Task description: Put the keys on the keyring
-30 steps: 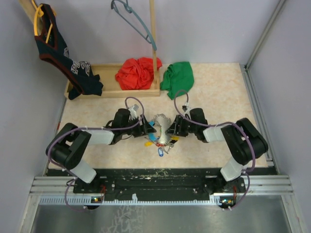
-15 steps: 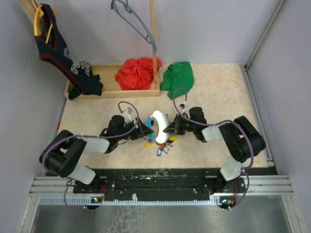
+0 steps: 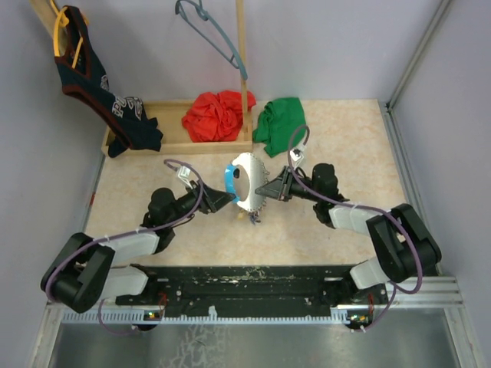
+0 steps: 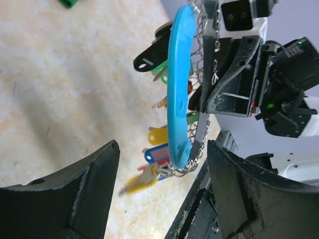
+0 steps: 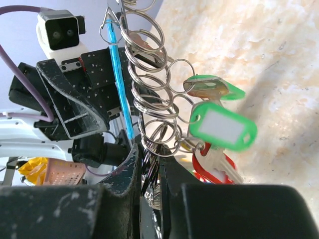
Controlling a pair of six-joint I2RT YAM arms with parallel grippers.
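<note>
The right gripper (image 5: 149,167) is closed on the grey metal side of the keyring (image 4: 178,89) and holds it upright, lifted off the table (image 3: 345,146). The keys (image 5: 222,128), with green, red, yellow and blue tags, hang from small rings on it. The left gripper (image 4: 162,144) has its fingers wide apart. The blue arc of the keyring stands just beyond the fingertips, in line with the gap, and no contact shows.
</note>
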